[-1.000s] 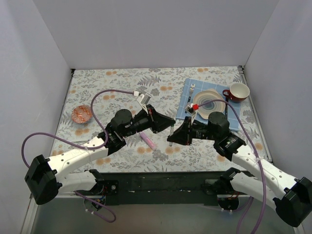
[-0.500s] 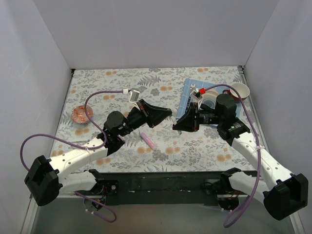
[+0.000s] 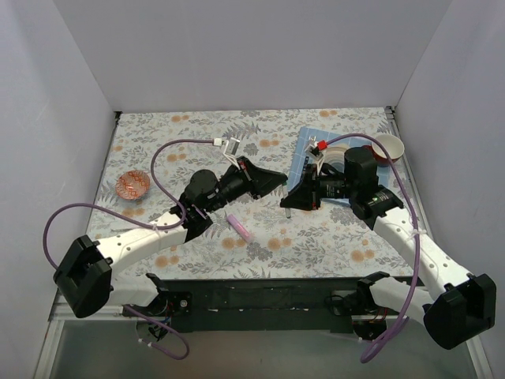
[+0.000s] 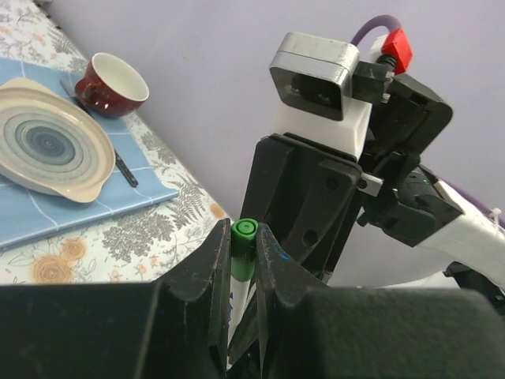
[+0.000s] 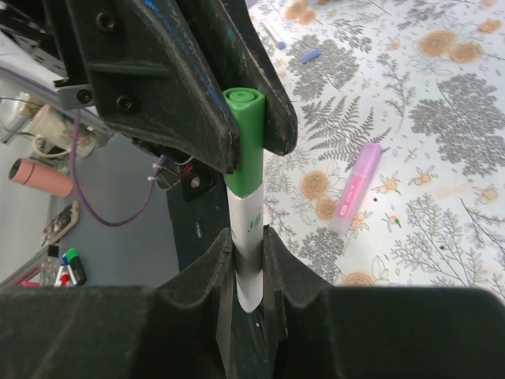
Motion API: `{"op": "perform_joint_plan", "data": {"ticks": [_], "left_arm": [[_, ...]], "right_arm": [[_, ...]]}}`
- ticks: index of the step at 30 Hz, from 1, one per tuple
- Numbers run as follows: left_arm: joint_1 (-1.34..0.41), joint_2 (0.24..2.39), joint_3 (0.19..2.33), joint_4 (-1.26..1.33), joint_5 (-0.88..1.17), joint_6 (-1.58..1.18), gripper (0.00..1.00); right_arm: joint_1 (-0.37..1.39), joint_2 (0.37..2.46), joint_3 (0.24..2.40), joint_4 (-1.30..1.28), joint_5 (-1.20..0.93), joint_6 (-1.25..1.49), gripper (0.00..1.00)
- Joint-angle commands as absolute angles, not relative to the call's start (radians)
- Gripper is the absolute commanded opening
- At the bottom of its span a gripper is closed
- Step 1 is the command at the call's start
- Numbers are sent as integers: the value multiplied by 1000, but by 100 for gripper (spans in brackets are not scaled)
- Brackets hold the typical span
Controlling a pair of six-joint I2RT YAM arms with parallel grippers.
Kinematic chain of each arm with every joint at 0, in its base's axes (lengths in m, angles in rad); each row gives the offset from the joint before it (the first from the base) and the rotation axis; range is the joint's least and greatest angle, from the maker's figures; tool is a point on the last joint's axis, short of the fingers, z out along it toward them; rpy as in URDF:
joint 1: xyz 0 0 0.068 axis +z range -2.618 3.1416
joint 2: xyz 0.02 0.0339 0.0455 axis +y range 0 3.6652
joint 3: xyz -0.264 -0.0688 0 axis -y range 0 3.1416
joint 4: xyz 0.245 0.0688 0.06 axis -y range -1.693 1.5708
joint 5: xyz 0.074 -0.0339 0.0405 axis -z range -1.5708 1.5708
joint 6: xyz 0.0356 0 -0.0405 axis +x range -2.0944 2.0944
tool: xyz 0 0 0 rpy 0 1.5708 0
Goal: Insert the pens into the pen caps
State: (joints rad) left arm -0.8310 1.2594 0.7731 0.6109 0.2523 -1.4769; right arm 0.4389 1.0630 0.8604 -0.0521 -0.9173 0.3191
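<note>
My two grippers meet tip to tip above the middle of the table. The left gripper [image 4: 245, 238] [image 3: 278, 182] is shut on the green pen cap [image 4: 245, 243] [image 5: 245, 142]. The right gripper [image 5: 247, 241] [image 3: 289, 200] is shut on the whitish-grey pen [image 5: 248, 237] [image 4: 236, 298]. The cap sits over the pen's end, and the two form one straight line between the jaws. A pink-lilac pen [image 3: 239, 226] [image 5: 357, 183] lies flat on the cloth below. A tiny lilac cap [image 5: 310, 54] lies farther off on the cloth.
At the back right lies a blue mat [image 3: 300, 168] with a ringed plate [image 4: 49, 146], a fork and a dark spoon. A red cup [image 3: 387, 148] [image 4: 111, 82] stands beside it. A small patterned bowl [image 3: 132, 185] sits at the left. White walls surround the table.
The right gripper has risen slightly with the pen and moved a little towards the back, still close to the left gripper. The left arm has shifted slightly towards the back of the table. Both grips are unchanged.
</note>
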Motion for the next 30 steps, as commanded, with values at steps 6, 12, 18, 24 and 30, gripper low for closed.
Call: {"op": "perform_joint_plan", "data": {"ticks": [6,12,18,24,30], "left_arm": [[-934,1283,739,147,554,-1384,0],[-942,1262,692,247,636,-1344,0],[-943,1261,635,327,660,-1364,0],[-963,1308,598,500,675,-1458,0],[-974,1338,563,535,683,-1505,0]], "right_arm": [[408,1029,999,201,-551,218,1],[407,1046,1014,261,-578,238,1],[405,1065,1042,284,-574,256,1],[407,1094,1040,330,-575,290,1],[405,1091,1045,350,-571,258,1]]}}
